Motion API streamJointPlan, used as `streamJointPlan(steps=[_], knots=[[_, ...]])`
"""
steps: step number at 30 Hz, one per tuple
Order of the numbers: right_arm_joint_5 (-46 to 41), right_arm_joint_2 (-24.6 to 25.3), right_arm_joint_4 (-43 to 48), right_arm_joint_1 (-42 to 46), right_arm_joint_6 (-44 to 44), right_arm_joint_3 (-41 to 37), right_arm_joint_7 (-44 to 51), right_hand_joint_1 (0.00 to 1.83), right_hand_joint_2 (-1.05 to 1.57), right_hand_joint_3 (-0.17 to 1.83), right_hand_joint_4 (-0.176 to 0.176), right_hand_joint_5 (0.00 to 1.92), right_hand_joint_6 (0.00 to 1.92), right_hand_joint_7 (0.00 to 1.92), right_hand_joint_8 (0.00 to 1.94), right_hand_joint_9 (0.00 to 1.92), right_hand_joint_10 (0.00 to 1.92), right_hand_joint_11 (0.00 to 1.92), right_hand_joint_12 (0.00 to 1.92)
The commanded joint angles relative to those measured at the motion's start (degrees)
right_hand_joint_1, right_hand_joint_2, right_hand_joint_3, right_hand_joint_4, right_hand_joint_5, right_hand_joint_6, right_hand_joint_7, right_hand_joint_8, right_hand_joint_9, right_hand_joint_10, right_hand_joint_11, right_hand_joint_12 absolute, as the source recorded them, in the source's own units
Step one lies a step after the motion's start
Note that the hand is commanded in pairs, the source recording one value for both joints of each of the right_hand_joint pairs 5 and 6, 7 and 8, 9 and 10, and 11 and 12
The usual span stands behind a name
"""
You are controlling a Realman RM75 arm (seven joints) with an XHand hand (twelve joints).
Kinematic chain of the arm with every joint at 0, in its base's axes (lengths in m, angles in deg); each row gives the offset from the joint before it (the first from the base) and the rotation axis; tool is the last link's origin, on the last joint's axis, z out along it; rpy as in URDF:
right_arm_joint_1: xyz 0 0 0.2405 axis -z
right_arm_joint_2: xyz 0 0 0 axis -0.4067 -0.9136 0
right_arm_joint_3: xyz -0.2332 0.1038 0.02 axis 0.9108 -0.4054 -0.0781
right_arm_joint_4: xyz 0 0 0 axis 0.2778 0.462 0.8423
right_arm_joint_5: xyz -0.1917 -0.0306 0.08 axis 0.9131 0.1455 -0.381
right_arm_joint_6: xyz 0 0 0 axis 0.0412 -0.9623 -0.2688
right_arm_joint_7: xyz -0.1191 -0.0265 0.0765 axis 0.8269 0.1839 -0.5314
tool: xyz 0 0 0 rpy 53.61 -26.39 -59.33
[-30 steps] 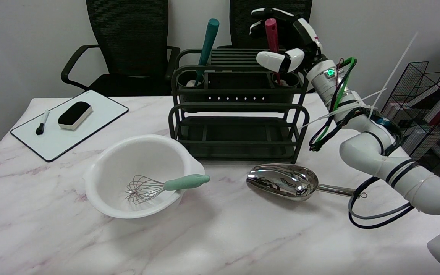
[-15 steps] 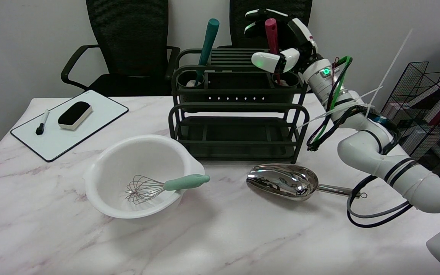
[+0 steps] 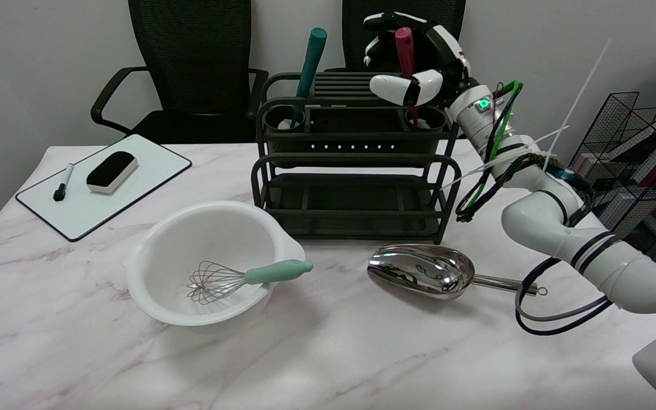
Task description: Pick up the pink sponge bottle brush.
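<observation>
a marble-patterned table filled the view. nearest the camera, left of centre, sat a white bowl with a wire whisk lying in it, the whisk's mint handle resting over the bowl's right rim. to its right a shiny metal scoop lay on the table, handle pointing right. neither had moved since the earlier pictures.

farther back on the left lay a whiteboard with a black marker and a black-and-white eraser on it.

behind the bowl and scoop stood a dark two-tier rack. its upper tier had a round cup at each end. a teal-handled brush leaned in the left cup. the pink sponge bottle brush stood nearly upright in the right cup, only its pink handle visible; the sponge end was hidden inside the cup.

the white right arm reached in from the lower right, up to the rack's top right corner. the right hand was still partly open around the pink handle, thumb crossing in front of it and the other fingers curled behind its top. compared with a second before, the hand had shifted slightly left and its fingers had curled in closer around the handle. whether they actually pressed on the handle could not be told. the brush had not risen from its cup.

two black office chairs stood behind the table, and a wire basket of books sat at the far right.
</observation>
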Motion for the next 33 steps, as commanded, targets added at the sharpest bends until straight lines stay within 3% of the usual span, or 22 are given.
streamJointPlan(steps=[1, 11, 15, 21, 23, 33], knots=[[-0.4, 0.1, 0.1, -0.3, 0.1, -0.1, -0.1, 1.21, 0.00, 1.00, 0.000, 0.68, 0.68, 1.02, 1.02, 1.14, 1.14, 1.04, 1.04], [-0.6, 0.1, -0.1, -0.4, 0.0, -0.2, -0.1, 1.21, 0.10, 1.00, 0.000, 0.71, 0.71, 1.13, 1.13, 1.29, 1.29, 1.22, 1.22], [-0.7, 0.1, -0.3, -0.4, 0.0, -0.2, -0.1, 1.21, 0.20, 0.99, 0.000, 0.78, 0.78, 1.27, 1.27, 1.41, 1.41, 1.31, 1.31], [-0.8, 0.1, -0.5, -0.4, 0.0, -0.2, -0.1, 1.12, 0.57, 0.74, 0.000, 1.50, 1.50, 1.52, 1.52, 1.61, 1.61, 1.40, 1.40], [-0.8, 0.2, -0.6, -0.5, 0.0, -0.2, -0.1, 1.12, 0.63, 0.73, 0.000, 1.64, 1.64, 1.55, 1.55, 1.64, 1.64, 1.42, 1.42], [-0.8, 0.3, -1.3, -0.9, 0.0, -0.2, -0.1, 1.09, 0.77, 0.75, 0.000, 1.86, 1.86, 1.66, 1.66, 1.71, 1.71, 1.49, 1.49]])
